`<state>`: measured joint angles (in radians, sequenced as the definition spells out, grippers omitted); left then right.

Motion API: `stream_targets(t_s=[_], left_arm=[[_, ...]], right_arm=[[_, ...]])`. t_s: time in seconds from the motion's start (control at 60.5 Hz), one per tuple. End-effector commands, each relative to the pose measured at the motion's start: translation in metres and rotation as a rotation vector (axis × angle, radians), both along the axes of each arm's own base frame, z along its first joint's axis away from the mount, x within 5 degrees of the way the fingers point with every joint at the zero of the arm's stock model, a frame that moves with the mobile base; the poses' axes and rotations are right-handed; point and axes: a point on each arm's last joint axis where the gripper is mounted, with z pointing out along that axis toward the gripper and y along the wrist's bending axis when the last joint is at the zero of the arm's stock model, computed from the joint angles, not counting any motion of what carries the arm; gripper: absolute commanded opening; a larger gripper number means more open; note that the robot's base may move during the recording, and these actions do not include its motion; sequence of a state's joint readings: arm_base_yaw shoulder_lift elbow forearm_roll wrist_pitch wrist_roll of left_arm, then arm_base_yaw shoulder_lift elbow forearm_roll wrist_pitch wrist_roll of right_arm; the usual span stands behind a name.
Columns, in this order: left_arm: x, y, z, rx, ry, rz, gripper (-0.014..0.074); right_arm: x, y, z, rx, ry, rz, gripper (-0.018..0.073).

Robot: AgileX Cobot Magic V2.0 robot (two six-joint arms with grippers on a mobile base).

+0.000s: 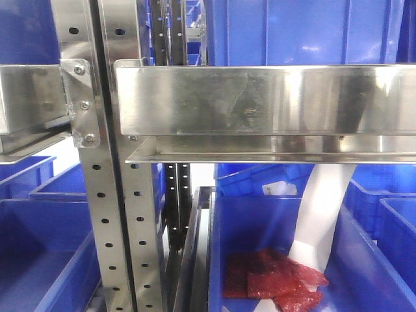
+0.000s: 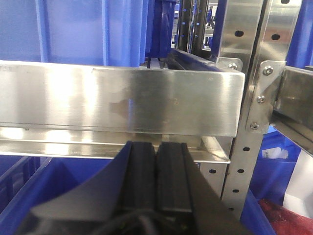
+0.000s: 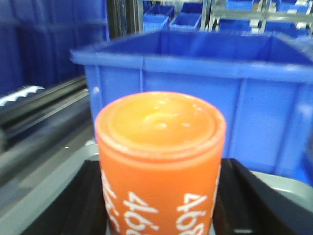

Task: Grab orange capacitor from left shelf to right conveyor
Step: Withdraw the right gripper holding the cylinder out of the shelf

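In the right wrist view, the orange capacitor (image 3: 160, 161) stands upright, flat top up, with white "4680" down its side. My right gripper (image 3: 161, 215) is shut on it, a black finger (image 3: 244, 200) on each side. A pale grey surface (image 3: 54, 183) lies below; I cannot tell whether it is the tray. The left shelf's brushed-steel rail (image 1: 260, 101) fills the front view and also shows in the left wrist view (image 2: 122, 100). My left gripper (image 2: 157, 147) is shut and empty, its tips just below that rail. Neither gripper shows in the front view.
A perforated upright (image 1: 104, 195) stands left of centre. Red crinkled bags (image 1: 279, 283) lie in a blue bin (image 1: 364, 273), with a white strip (image 1: 322, 214) reaching down into it. A large blue bin (image 3: 195, 93) stands close behind the capacitor. Dark rails (image 3: 44, 117) run at its left.
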<state>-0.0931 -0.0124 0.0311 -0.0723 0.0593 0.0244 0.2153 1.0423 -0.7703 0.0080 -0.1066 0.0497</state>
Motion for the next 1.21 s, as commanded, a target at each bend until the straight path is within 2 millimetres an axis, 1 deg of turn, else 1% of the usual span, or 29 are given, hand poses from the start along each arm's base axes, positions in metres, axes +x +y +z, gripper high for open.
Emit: stream_targets(t_s=[0.0,0.083,0.149,0.182,0.264,0.347,0.446,0.545,0.677,0.793,0.876,1.19], left_arm=[[-0.002,0.001,0.010,-0.012,-0.100,0.006,-0.0127],[-0.002,0.001,0.010,-0.012,-0.100,0.006,-0.0127],[-0.002,0.001,0.010,-0.012,-0.100,0.006,-0.0127],[-0.002,0.001,0.010,-0.012,-0.100,0.006,-0.0127],[-0.002,0.001,0.010,-0.012,-0.100,0.006,-0.0127],[-0.002,0.001,0.010,-0.012,-0.100,0.006,-0.0127],[-0.002,0.001,0.010,-0.012,-0.100,0.006,-0.0127],[-0.002,0.001,0.010,-0.012,-0.100,0.006,-0.0127],[-0.002,0.001,0.010,-0.012,-0.100,0.006,-0.0127],[-0.002,0.001,0.010,-0.012,-0.100,0.006,-0.0127],[-0.002,0.001,0.010,-0.012,-0.100,0.006,-0.0127],[-0.002,0.001,0.010,-0.012,-0.100,0.006,-0.0127]], right_arm=[[-0.026,-0.006,0.020,0.009,-0.122,0.000,0.0055],[-0.050,-0.011,0.014,0.015,-0.147,0.000,0.0055],[-0.064,-0.014,0.002,0.012,-0.135,0.000,0.0055],[-0.075,-0.016,-0.003,0.012,-0.134,0.000,0.0055],[-0.092,-0.020,-0.015,0.004,-0.096,0.001,0.0055],[-0.110,-0.024,-0.022,-0.003,-0.064,0.001,0.0055],[-0.130,-0.028,-0.023,-0.006,-0.052,0.001,0.0055],[-0.150,-0.033,-0.020,0.001,-0.084,0.001,0.0055],[-0.170,-0.037,-0.019,0.007,-0.109,0.000,0.0055],[-0.182,-0.040,-0.020,0.009,-0.120,0.000,0.0055],[-0.187,-0.041,-0.021,0.011,-0.127,0.000,0.0055],[-0.189,-0.041,-0.020,0.013,-0.137,0.000,0.0055]])
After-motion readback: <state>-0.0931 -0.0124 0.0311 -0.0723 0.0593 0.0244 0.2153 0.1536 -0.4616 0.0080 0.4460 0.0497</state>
